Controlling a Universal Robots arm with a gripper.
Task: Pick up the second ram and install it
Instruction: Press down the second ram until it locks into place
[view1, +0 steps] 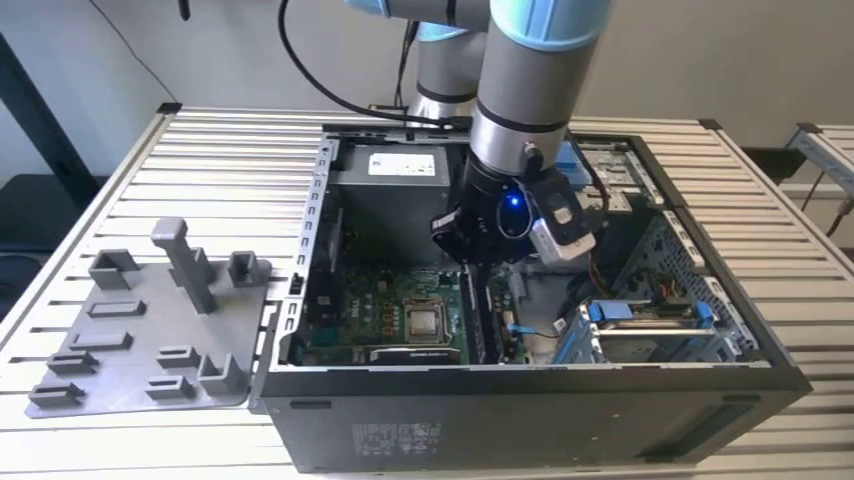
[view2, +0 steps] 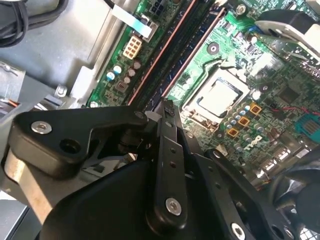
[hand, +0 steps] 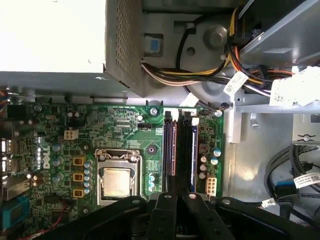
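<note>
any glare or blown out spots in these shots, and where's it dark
First wrist view: the power supply top is washed out to near white; the gripper is a dark mass. Second wrist view: the CPU lid catches soft glare. Exterior view: the case interior sits in shadow under the arm.

Print on cable labels (hand: 235, 84) illegible

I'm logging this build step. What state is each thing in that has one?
computer case: lying on its side, open on top.
processor: bare, with no cooler on it.
second ram: standing edge-on in the motherboard; whether it is fully seated cannot be told.
gripper: inside the case, over one end of the second ram.
grey tray: flat on the table, beside the case.
</note>
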